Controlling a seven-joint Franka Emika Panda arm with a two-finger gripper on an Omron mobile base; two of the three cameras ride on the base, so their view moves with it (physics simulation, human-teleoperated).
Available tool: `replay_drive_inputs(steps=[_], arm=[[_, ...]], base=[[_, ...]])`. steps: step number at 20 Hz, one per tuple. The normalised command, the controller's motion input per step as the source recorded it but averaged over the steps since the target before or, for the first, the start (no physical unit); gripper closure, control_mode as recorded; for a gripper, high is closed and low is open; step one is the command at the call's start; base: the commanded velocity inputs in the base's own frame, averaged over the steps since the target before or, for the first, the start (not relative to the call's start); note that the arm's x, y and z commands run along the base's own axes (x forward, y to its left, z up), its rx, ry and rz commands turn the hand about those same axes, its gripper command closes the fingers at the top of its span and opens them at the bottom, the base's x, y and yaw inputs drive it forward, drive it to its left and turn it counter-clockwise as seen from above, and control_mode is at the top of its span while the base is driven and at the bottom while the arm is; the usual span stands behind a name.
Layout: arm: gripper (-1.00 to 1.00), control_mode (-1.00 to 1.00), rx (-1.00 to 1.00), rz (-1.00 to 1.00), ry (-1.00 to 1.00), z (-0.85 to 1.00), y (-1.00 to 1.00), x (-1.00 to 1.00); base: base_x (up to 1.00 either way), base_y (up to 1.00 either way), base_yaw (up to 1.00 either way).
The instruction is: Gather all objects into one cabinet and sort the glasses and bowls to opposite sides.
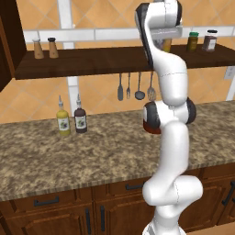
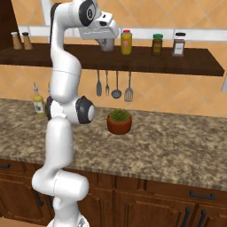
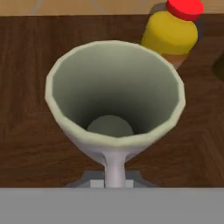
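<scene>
Nearest, the granite surface (image 1: 92,151) was seen above brown cabinet fronts with dark handles. On it, two sauce bottles were counted in the left base view, one yellow bottle (image 1: 63,120) and one dark bottle (image 1: 80,118), standing just beside each other; each bore a small pale label whose writing could not be read. One terracotta plant pot (image 2: 119,122) with a green plant was set on the surface in the right base view. Four utensils (image 2: 113,85) were hung on the tiled wall below the long dark wall shelf (image 2: 177,62).

Higher and farther, the tool (image 2: 107,45) was held at the shelf and was close to one grey tumbler (image 3: 114,109), the rim of the cup being clear of the fingertips. The tumbler was seen from above in the hand view, upright on the shelf, with its hollow showing. Just beyond it one yellow jar with a red lid (image 3: 171,33) was standing on the same shelf. Farther along the shelf to the right two more jars were counted, a dark green jar (image 2: 157,45) and a brown jar (image 2: 178,44), their labels too small to be read. At the shelf's left end two shakers (image 1: 45,47) were placed side by side
</scene>
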Motion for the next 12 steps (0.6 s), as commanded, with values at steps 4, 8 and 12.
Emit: replay_drive_inputs(steps=[4, 8, 12], arm=[[1.0, -1.0, 0.0, -0.08, 0.01, -0.63, 0.01, -1.0], [1.0, -1.0, 0.0, -0.11, -0.01, -1.0, 0.03, -1.0], [1.0, -1.0, 0.0, -0.08, -0.07, -0.91, 0.12, -1.0]], base=[[0.0, 0.0, 0.0], [0.0, 0.0, 0.0], [0.0, 0.0, 0.0]])
